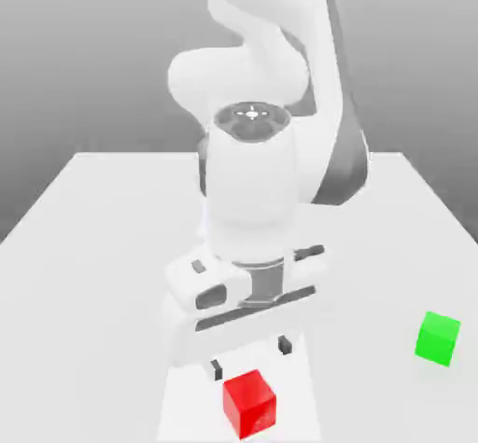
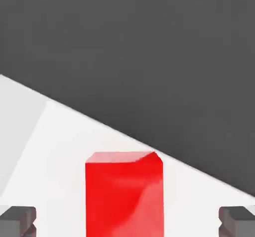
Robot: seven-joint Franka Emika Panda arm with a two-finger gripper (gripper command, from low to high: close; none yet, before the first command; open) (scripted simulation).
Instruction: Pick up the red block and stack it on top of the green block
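Released and spread wide, the gripper [image 1: 250, 357] hangs just above the red block [image 1: 249, 402], grasping nothing. On the hand view its fingertips [image 2: 18, 220] stand either side of the block [image 2: 124, 193], apart from it. The block rests on the table [image 1: 93, 245]. It looks light, stiff, smooth-faced: take it across two opposite flat sides, squarely. Well to the exterior view's right of the red block sits the green block [image 1: 438, 338].

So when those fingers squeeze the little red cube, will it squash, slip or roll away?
Probably not. The red block looks like a stiff, flat-sided cube, so it should slide rather than roll. Its flat sides would suit the open gripper, whose fingers stand either side of it. The glossy sheen hints it might be a bit slippery.
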